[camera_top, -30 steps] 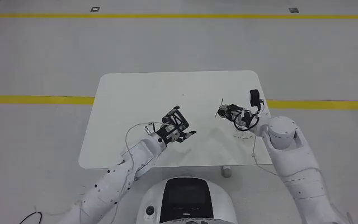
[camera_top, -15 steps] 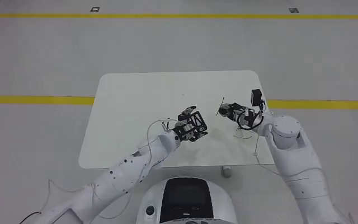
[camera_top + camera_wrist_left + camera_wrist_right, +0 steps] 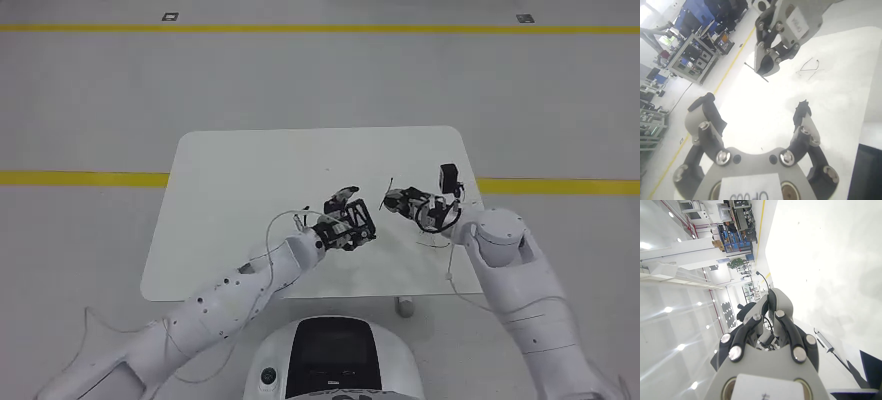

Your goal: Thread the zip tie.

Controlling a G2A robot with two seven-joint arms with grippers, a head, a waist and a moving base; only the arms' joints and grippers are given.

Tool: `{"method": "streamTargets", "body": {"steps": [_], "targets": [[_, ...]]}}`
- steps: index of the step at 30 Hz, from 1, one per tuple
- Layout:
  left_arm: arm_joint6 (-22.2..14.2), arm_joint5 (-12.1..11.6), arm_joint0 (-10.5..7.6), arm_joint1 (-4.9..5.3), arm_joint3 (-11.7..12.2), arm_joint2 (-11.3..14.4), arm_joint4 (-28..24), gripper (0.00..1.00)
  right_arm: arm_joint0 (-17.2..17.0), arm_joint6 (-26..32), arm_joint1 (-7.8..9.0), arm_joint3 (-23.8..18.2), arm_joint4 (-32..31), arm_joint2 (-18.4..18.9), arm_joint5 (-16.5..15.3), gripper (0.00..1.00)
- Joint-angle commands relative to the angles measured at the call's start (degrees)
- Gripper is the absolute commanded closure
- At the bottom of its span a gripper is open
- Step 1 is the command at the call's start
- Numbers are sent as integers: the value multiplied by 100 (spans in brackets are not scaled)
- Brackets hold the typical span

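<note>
A thin black zip tie (image 3: 390, 189) sticks out of my right gripper (image 3: 397, 201), which is shut on it above the table's right-middle. In the right wrist view the tie (image 3: 764, 279) curves up from the closed gripper (image 3: 769, 295) with its small head at the free end. My left gripper (image 3: 347, 213) hangs open a short way to the left of it, with nothing between its fingers. Seen from the left wrist, the open left gripper (image 3: 757, 108) faces the right gripper (image 3: 763, 73), and the tie (image 3: 749, 66) pokes out on both sides of those shut fingertips.
The white table (image 3: 240, 190) has rounded corners and bare room on its left half. A few thin dark ties (image 3: 809, 69) lie crossed on the table below the right gripper. A cable hangs from the right arm near the table's right edge (image 3: 452, 270).
The left arm has swung right, and its open gripper has closed in on the right gripper. The right gripper with the tie has shifted slightly left.
</note>
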Motion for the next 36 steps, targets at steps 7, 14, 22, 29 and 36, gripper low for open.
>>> {"method": "streamTargets", "body": {"steps": [7, 14, 22, 29, 36], "targets": [[-156, 122, -248, 50, 27, 258, 0, 0, 33, -6, 2, 54, 3, -30, 0, 100], [-332, 174, -919, 139, 119, 991, 0, 0, 83, 417, 15, 292, 321, -126, 0, 100], [7, 643, -1505, 229, 289, 1864, 0, 0, 239, 637, 67, 626, 642, -170, 0, 100], [18, 620, -1483, 229, 319, 1855, 0, 0, 194, 479, 54, 617, 708, -195, 0, 100], [517, 524, -1740, 259, 390, 2104, 0, 0, 280, 458, 38, 796, 1106, -287, 0, 100]]}}
